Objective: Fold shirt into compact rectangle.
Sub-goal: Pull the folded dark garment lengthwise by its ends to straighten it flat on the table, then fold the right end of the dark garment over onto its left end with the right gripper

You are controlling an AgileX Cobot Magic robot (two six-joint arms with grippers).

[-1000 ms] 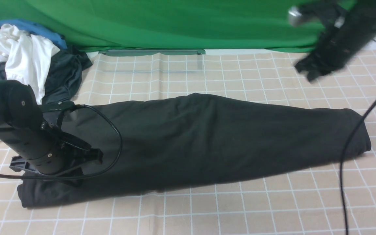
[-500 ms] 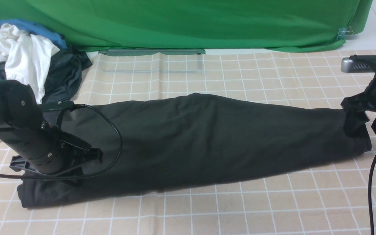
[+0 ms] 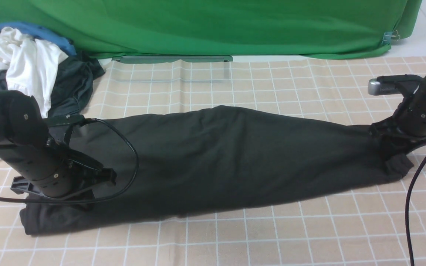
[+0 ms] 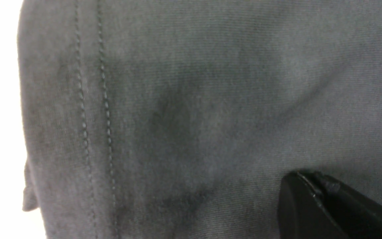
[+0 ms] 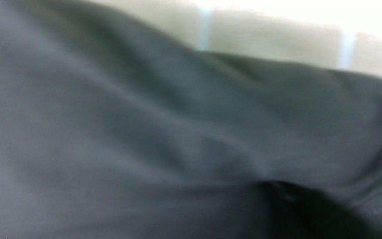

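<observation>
Lying across your checked cloth (image 3: 272,240), the shirt (image 3: 235,159) runs as one long black band, left to right. Your left gripper (image 3: 81,201) is down on its left end, jaws pressed together; whether they pinch fabric, you can't tell. Your right gripper (image 3: 396,144) meets the bunched right end; jaw width unreadable, wrist view blurred.

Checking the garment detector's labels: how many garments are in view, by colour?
Black: 1, the shirt, spread on the checked cloth
White: 1, the white garment, far left
Blue: 1, the blue garment, behind the white one
Dark grey-black: 1, the dark garment, beside the white one
Total: 4 visible; that heap may hide more.
</observation>
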